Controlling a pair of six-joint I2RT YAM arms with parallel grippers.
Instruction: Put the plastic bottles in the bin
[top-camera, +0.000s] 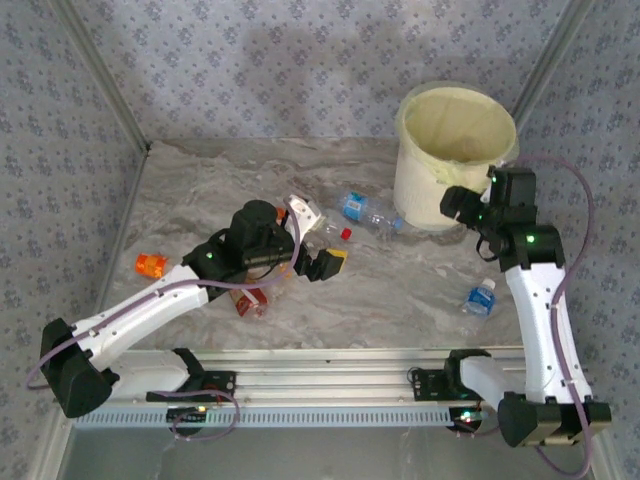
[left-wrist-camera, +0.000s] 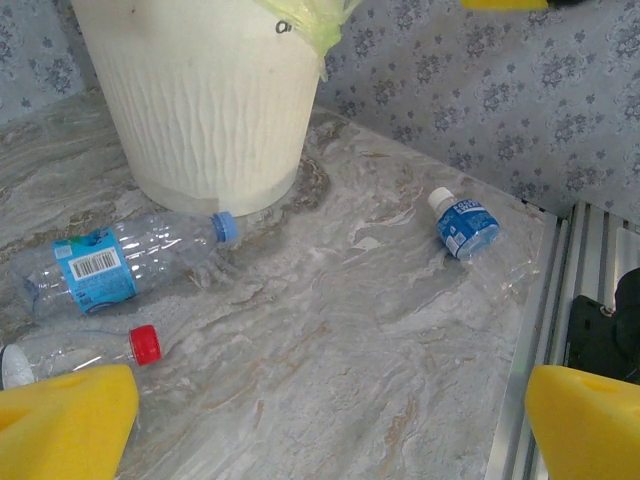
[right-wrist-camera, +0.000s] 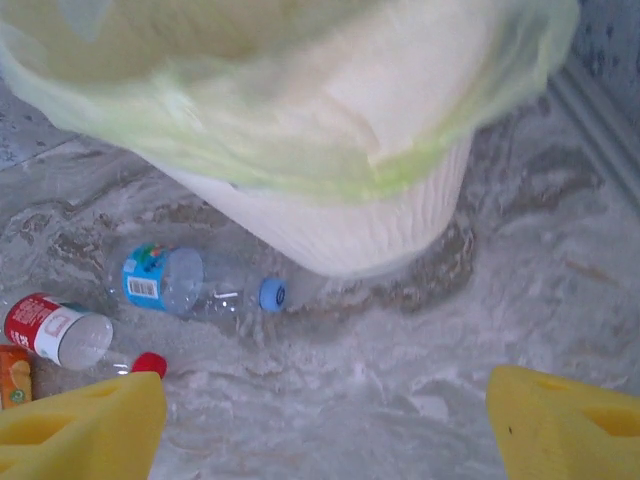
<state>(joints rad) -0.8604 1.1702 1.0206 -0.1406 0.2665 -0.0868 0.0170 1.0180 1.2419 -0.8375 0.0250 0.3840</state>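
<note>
Here, bin (top-camera: 425, 185) stands upright at far right of the bench (top-camera: 400, 290); plastic bottles (top-camera: 150, 265) lie outside it, a blue-capped bottle (top-camera: 365, 210) on its side just beside its base, a small blue-labelled bottle (top-camera: 482, 297) near the right arm (top-camera: 535, 300). Left gripper (left-wrist-camera: 325, 430) hangs high over the bench, fingers wide apart, empty; right gripper (right-wrist-camera: 322, 430) likewise apart and empty, close by the bin's near side.

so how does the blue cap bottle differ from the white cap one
The blue cap bottle is long, the white cap bottle short and stubby. The blue cap bottle lies by the bin, the white cap bottle out in the open. Both are clear, blue-labelled, on their sides.
</note>
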